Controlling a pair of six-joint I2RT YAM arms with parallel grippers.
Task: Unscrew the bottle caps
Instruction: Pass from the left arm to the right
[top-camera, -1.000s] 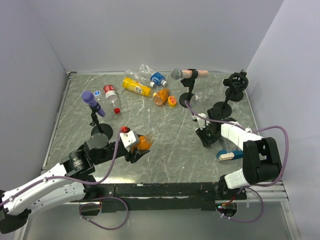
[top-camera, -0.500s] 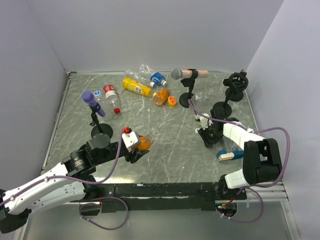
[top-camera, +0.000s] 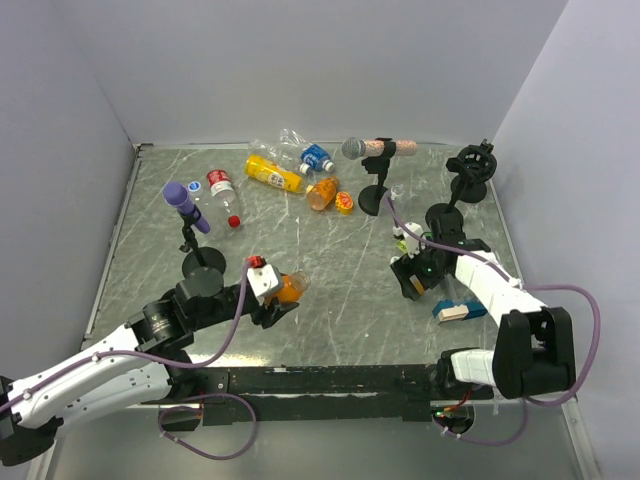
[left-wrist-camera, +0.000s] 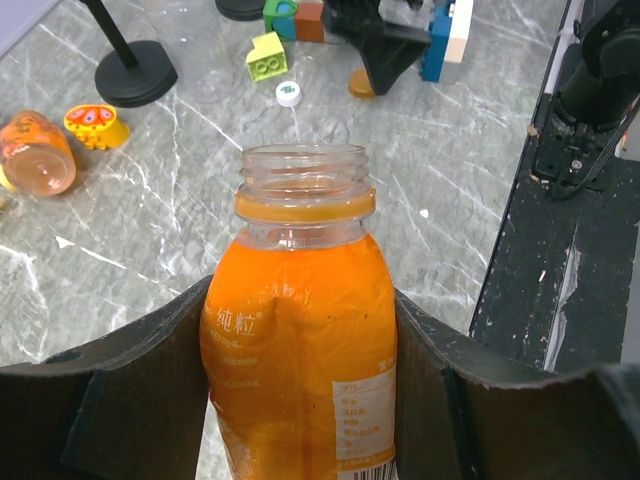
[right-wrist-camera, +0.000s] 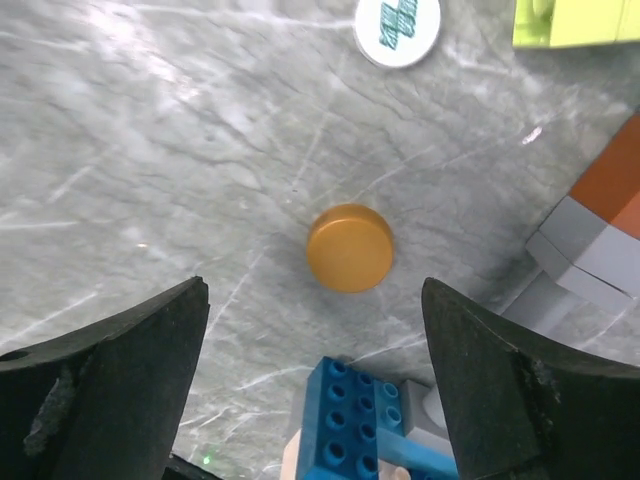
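Left hand (left-wrist-camera: 300, 375) grips uncapped orange plastic bottle (left-wrist-camera: 300, 320), base cropped.
Right hand (right-wrist-camera: 315, 345) gapes over orange-brown round cap (right-wrist-camera: 349, 247) on grey marbled bench (right-wrist-camera: 150, 150).

The grey marbled table (right-wrist-camera: 150, 150) carries an orange-brown cap (right-wrist-camera: 349, 247) lying flat beneath the right gripper (right-wrist-camera: 315, 300). A white cap (right-wrist-camera: 397, 20) and a yellow-green block (right-wrist-camera: 575, 22) lie just beyond its fingertips, and blue bricks (right-wrist-camera: 355, 410) sit back toward its wrist.

White-shelled arms (top-camera: 95, 372), black joints (top-camera: 160, 325), looping purple cables (top-camera: 570, 289), black wedge-shaped tool fingers (right-wrist-camera: 110, 370), black base rail (top-camera: 320, 380)
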